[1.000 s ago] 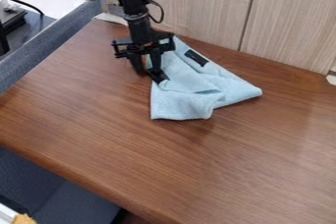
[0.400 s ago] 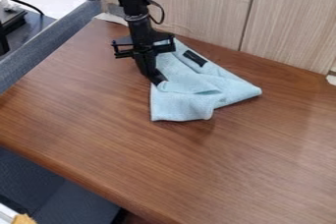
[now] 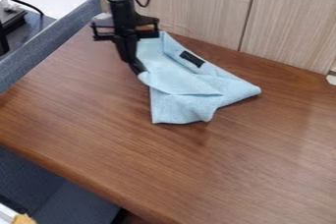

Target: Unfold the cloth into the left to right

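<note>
the gripper (image 3: 137, 68) hangs in the upper left, its fingers pinched together on the left corner of the cloth (image 3: 187, 83). it lies partly folded on the table (image 3: 98, 120), upper middle of the frame (black patch (image 3: 192, 59) near its top edge).

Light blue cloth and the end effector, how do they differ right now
The cloth is light blue; the end effector is black. The cloth lies loosely folded on the table, while the end effector points down from above. They meet at the cloth's left side in view, where the end effector grips it.
</note>
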`<move>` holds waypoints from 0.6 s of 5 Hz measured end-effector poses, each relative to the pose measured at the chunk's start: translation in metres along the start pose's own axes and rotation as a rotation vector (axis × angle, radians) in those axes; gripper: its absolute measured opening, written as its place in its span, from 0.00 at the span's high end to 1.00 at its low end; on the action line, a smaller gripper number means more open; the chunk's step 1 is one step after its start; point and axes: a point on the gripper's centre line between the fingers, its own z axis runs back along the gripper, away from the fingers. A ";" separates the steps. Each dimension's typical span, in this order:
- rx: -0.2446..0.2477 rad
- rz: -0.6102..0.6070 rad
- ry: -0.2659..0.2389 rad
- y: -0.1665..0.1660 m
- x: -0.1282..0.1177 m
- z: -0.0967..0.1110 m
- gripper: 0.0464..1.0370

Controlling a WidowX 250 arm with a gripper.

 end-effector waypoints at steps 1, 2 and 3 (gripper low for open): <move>-0.018 -0.035 0.025 0.014 -0.005 0.004 0.99; 0.008 -0.049 0.060 0.043 -0.011 0.003 0.99; 0.034 -0.109 0.069 0.073 -0.013 0.003 0.99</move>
